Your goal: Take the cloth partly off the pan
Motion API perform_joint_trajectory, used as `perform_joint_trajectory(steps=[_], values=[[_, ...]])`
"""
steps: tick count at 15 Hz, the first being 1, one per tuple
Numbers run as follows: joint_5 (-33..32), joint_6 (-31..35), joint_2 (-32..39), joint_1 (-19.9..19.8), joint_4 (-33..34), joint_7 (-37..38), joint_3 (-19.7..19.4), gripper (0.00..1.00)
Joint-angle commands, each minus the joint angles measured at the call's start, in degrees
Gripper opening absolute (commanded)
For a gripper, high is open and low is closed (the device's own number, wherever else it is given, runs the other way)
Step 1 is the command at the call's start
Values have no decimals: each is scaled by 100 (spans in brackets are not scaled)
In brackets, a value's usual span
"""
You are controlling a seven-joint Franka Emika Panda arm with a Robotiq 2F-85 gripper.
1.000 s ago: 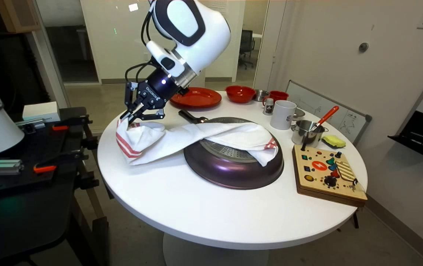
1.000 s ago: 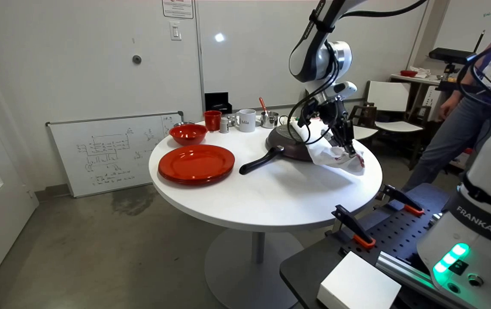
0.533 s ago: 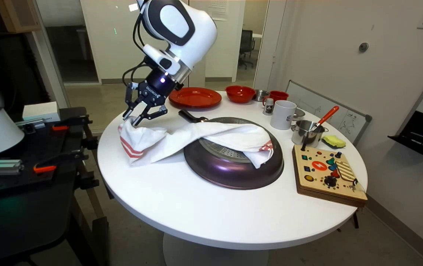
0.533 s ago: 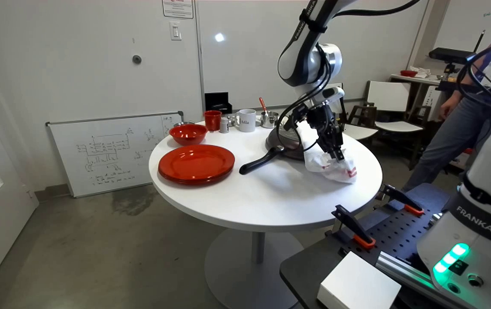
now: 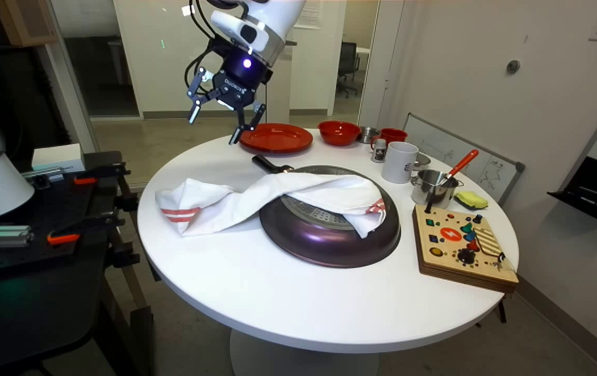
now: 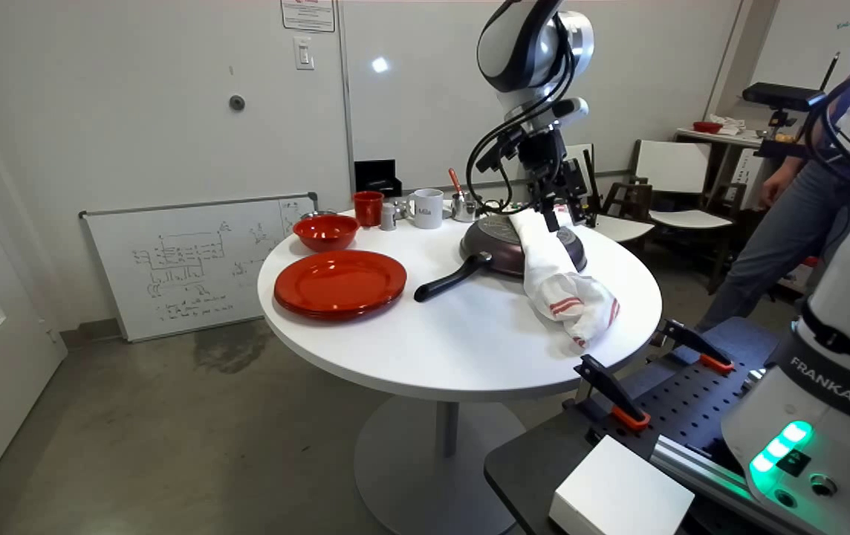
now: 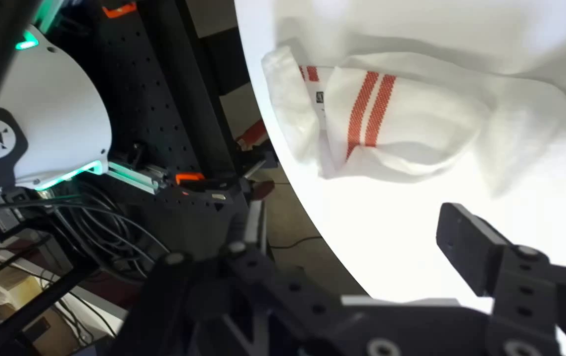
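A white cloth with red stripes (image 5: pixel 249 201) lies in a twisted strip, one end across the upturned dark pan (image 5: pixel 324 248), the other on the table left of it. In an exterior view the cloth (image 6: pixel 547 267) runs from the pan (image 6: pixel 486 244) towards the robot base; the black handle (image 6: pixel 451 281) is uncovered. My gripper (image 5: pixel 213 128) hangs above the table with its fingers spread wide and nothing between them. In the wrist view the striped cloth end (image 7: pixel 421 113) lies beyond the open gripper (image 7: pixel 354 232).
Red plates (image 5: pixel 276 138) and a red bowl (image 5: pixel 338 133) stand at the back of the table. A white mug (image 5: pixel 399 162), a metal pot (image 5: pixel 431 190) with a red-handled utensil, and a wooden gadget board (image 5: pixel 463 250) sit beyond the pan.
The gripper was shut on the cloth's striped end at first. It has opened, let go and risen well above it; the released end has settled on the table.
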Motion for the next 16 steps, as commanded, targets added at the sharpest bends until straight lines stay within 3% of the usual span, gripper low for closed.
perform_joint_trajectory(steps=[1,7,11,16], values=[[-583,163,-296,-13,48,-180,76,100],[-1372,1130,-415,-86,246,-82,85,100],[-543,2351,-386,-375,247,-190,23,100],[-243,3633,16,-601,403,-334,-113,100]])
